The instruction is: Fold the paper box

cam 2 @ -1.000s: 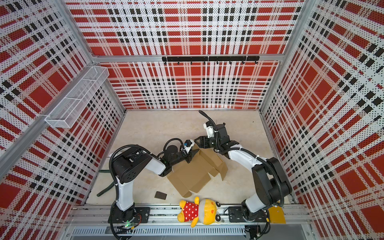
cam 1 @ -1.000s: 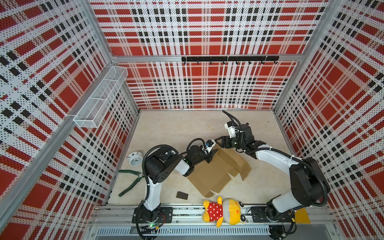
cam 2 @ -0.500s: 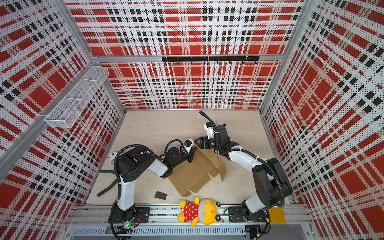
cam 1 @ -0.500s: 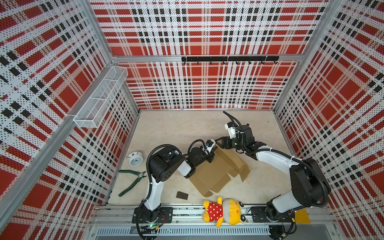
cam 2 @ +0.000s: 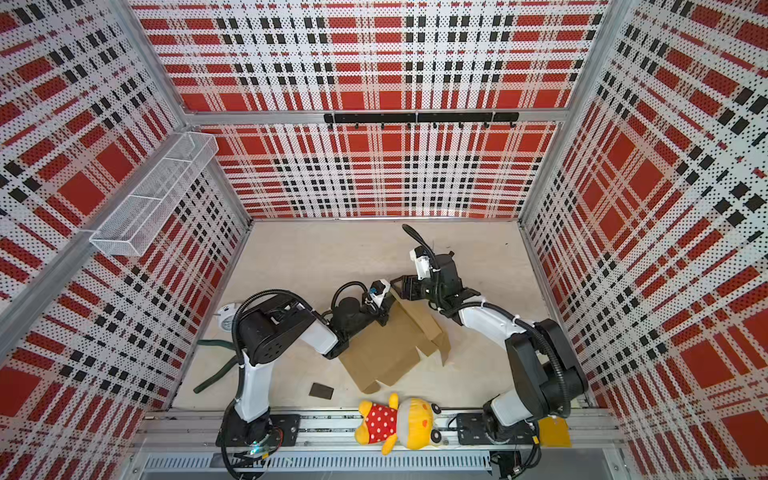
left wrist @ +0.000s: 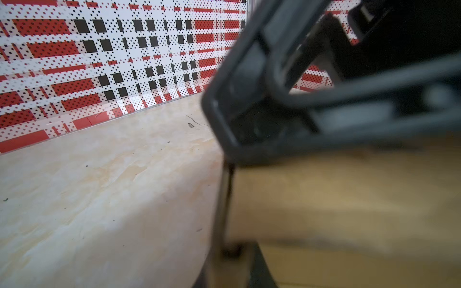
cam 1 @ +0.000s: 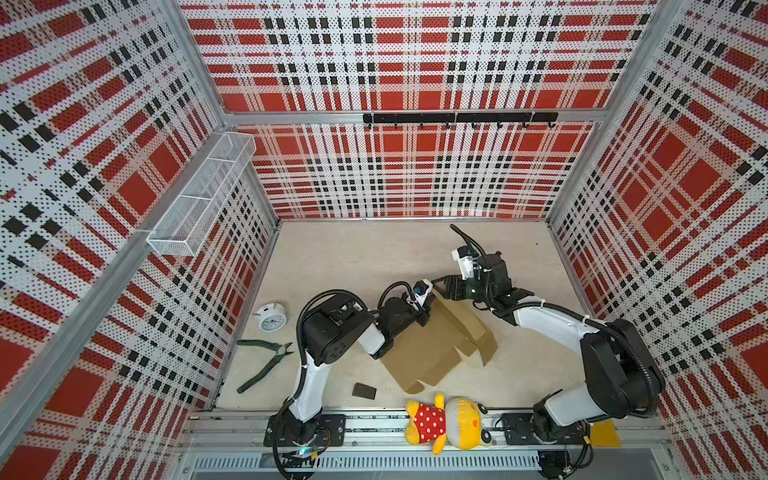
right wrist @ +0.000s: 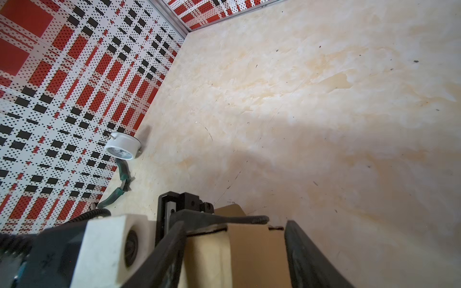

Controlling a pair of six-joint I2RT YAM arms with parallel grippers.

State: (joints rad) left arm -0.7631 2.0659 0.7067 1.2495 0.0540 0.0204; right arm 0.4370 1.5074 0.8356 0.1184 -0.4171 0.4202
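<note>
Lying between both claws: paper box point(cam 1: 436, 345).

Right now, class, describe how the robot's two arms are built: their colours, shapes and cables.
Both arms share one design: bulky black joint housings joined by smooth white link shells. The left arm and the right arm each carry looping black ribbed cable. A white camera block sits at each wrist. The fingers are slim and black.

I see the paper box point(cam 1: 432, 345) mid-worktop point(cam 1: 365, 257), clock point(cam 1: 270, 319) and pliers point(cam 1: 266, 361) to its left, plush toy point(cam 1: 446, 424) on the front rail point(cam 1: 374, 428)
</note>
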